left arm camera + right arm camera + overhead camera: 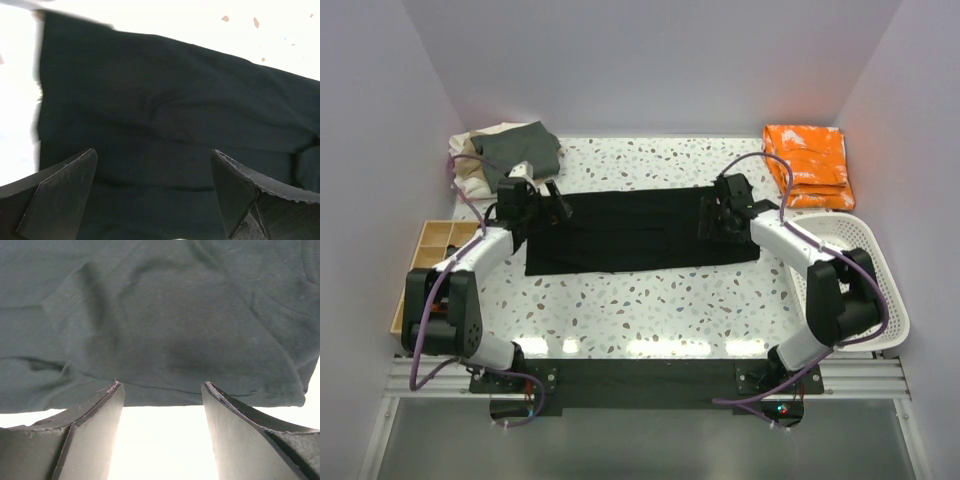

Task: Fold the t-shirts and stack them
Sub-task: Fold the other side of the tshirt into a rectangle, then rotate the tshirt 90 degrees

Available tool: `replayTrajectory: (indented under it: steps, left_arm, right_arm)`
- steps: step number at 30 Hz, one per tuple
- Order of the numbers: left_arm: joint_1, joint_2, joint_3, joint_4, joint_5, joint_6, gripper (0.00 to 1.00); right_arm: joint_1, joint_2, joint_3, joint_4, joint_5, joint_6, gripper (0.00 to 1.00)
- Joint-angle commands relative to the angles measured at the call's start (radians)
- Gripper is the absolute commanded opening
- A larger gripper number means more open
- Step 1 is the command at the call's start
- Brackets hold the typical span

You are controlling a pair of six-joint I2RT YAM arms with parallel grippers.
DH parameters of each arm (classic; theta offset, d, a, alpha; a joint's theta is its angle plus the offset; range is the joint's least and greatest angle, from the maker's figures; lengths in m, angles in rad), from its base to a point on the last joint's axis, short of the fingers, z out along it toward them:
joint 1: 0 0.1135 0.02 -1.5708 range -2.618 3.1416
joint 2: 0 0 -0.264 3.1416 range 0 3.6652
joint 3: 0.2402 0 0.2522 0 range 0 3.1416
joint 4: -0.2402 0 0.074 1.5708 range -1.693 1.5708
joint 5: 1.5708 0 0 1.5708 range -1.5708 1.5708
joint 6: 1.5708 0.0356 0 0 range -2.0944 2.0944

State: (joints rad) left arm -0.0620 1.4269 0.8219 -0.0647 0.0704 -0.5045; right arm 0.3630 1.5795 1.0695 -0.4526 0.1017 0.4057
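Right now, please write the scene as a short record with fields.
shirt in work: black t-shirt, spread flat as a wide strip
left gripper: open, over the shirt's left end
right gripper: open, at the shirt's right end, holding nothing
stack: folded shirts, far left corner, grey-green on top
other: orange bundle, white basket, wooden tray

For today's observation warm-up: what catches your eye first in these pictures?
A long black cloth t-shirt, folded into a strip, spans the table's middle, the left end effector and right end effector open over its ends. A bright orange folded bundle sits at the far right corner.
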Motion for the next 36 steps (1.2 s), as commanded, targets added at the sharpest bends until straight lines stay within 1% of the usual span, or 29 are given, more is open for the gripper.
replayTrajectory:
  steps: [1, 2, 4, 8, 10, 12, 13, 19, 23, 24, 25, 26, 27, 28, 29, 31, 32, 34, 35, 36]
  left_arm:
    - [-0.009, 0.110, 0.089, 0.235, 0.187, -0.009, 1.00]
    - [-0.009, 0.133, 0.104, 0.253, 0.227, -0.009, 1.00]
    - [-0.013, 0.194, 0.140, 0.293, 0.233, -0.012, 1.00]
    - [-0.018, 0.280, 0.194, 0.309, 0.214, 0.001, 1.00]
    - [-0.024, 0.323, 0.192, 0.319, 0.180, -0.002, 1.00]
    - [-0.041, 0.351, 0.186, 0.295, 0.163, -0.009, 1.00]
    - [-0.050, 0.354, 0.165, 0.281, 0.116, -0.020, 1.00]
    - [-0.153, 0.349, 0.037, 0.207, 0.008, -0.080, 1.00]
    - [-0.199, 0.307, -0.065, 0.186, -0.006, -0.138, 1.00]
    - [-0.212, 0.294, -0.120, 0.193, 0.002, -0.150, 1.00]
    - [-0.219, 0.281, -0.148, 0.201, 0.026, -0.172, 1.00]
    - [-0.226, 0.252, -0.176, 0.216, 0.040, -0.183, 1.00]
    - [-0.242, 0.236, -0.228, 0.220, 0.054, -0.190, 1.00]
    - [-0.251, 0.219, -0.253, 0.223, 0.089, -0.207, 1.00]
    - [-0.262, 0.183, -0.277, 0.229, 0.106, -0.216, 1.00]
    - [-0.308, 0.149, -0.335, 0.223, 0.152, -0.236, 1.00]
    - [-0.327, 0.114, -0.349, 0.207, 0.166, -0.242, 1.00]
    - [-0.387, 0.083, -0.386, 0.191, 0.215, -0.258, 1.00]
    - [-0.409, 0.060, -0.397, 0.186, 0.241, -0.259, 1.00]
    - [-0.453, 0.060, -0.400, 0.183, 0.273, -0.252, 1.00]
  right_arm:
    - [-0.027, 0.020, 0.046, 0.006, 0.093, 0.056, 0.68]
    - [-0.035, 0.031, 0.052, 0.002, 0.098, 0.064, 0.69]
    - [-0.059, 0.048, 0.052, 0.008, 0.093, 0.085, 0.69]
    - [-0.084, 0.091, 0.061, 0.064, 0.044, 0.099, 0.69]
    - [-0.084, 0.134, 0.076, 0.080, 0.044, 0.104, 0.69]
    - [-0.084, 0.196, 0.127, 0.072, 0.044, 0.102, 0.69]
    - [-0.085, 0.220, 0.142, 0.059, 0.041, 0.102, 0.69]
    - [-0.084, 0.333, 0.251, 0.036, 0.041, 0.124, 0.69]
    - [-0.085, 0.424, 0.345, -0.012, 0.024, 0.116, 0.69]
    - [-0.084, 0.447, 0.369, -0.023, 0.001, 0.108, 0.69]
    - [-0.084, 0.500, 0.400, -0.061, -0.016, 0.104, 0.68]
    - [-0.084, 0.523, 0.464, -0.076, -0.029, 0.088, 0.68]
    - [-0.084, 0.551, 0.493, -0.084, -0.078, 0.076, 0.68]
    - [-0.082, 0.577, 0.570, -0.107, -0.097, 0.065, 0.68]
    - [-0.082, 0.644, 0.619, -0.135, -0.100, 0.055, 0.68]
    - [-0.081, 0.710, 0.722, -0.214, -0.152, 0.019, 0.68]
    - [-0.078, 0.787, 0.842, -0.248, -0.163, -0.001, 0.68]
    - [-0.079, 0.852, 0.946, -0.300, -0.172, -0.011, 0.68]
    - [-0.079, 0.910, 1.033, -0.307, -0.225, -0.022, 0.69]
    - [-0.079, 0.945, 1.081, -0.316, -0.247, -0.024, 0.69]
